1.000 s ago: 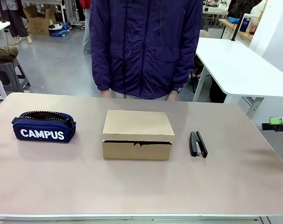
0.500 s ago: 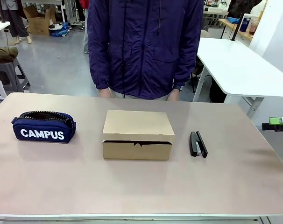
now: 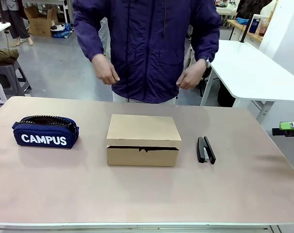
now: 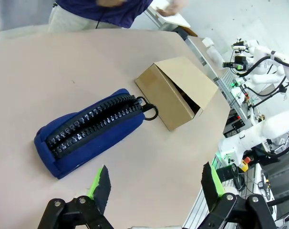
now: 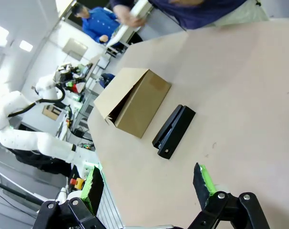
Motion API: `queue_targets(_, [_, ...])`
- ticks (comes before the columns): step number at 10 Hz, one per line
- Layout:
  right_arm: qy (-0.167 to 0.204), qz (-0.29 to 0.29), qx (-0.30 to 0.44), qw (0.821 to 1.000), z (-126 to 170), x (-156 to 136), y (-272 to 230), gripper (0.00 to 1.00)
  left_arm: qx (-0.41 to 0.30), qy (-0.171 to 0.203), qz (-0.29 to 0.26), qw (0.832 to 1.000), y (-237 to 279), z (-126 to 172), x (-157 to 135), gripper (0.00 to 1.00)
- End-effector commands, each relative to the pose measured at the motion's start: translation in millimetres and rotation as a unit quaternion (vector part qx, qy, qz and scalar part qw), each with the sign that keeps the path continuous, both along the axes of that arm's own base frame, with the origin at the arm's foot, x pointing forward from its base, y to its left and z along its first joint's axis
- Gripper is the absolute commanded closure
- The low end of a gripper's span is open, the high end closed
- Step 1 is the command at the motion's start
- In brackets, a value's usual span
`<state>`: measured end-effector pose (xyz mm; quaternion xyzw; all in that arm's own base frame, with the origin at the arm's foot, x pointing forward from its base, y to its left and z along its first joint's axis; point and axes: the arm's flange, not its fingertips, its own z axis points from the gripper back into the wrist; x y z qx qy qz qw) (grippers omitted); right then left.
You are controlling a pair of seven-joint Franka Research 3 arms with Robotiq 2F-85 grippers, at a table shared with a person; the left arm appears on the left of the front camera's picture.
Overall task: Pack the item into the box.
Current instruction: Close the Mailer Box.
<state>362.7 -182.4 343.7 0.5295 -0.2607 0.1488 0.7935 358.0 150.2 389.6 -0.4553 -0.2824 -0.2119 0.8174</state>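
The box [image 3: 142, 140] sits mid-counter, a shallow brown cardboard carton with its hinged flap lid down, a thin dark gap along the near edge. It looks light and fairly stiff but crushable; the lid is probably best lifted at its near lip. I cannot make out the item to be packed; the person's hands [image 3: 106, 71] hang above the far edge of the counter [image 3: 147, 194], and whether they hold anything is unclear. Left of the box lies a navy pouch [image 3: 45, 131] lettered CAMPUS, right of it a black stapler [image 3: 205, 149]. The left end effector [image 4: 154, 183] and right end effector [image 5: 147, 183] both hover released, grasping nothing, well apart from the box.
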Motion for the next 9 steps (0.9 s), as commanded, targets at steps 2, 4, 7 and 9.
queue_targets(2, [-0.011, -0.002, -0.006, 1.0, -1.1, -1.9, 4.6, 0.0, 0.002, 0.002, 0.004, 1.0, -0.6, 0.7, -3.7, 0.0])
queue_targets(4, [-0.011, -0.002, -0.006, 1.0, -1.1, -1.9, 4.6, 0.0, 0.002, 0.002, 0.004, 1.0, -0.6, 0.7, -3.7, 0.0])
queue_targets(7, [-0.011, -0.002, -0.006, 1.0, -1.1, -1.9, 4.6, 0.0, 0.002, 0.002, 0.004, 1.0, -0.6, 0.7, -3.7, 0.0])
queue_targets(9, [-0.011, -0.002, -0.006, 1.0, -1.1, -1.9, 4.6, 0.0, 0.002, 0.002, 0.004, 1.0, -0.6, 0.7, -3.7, 0.0])
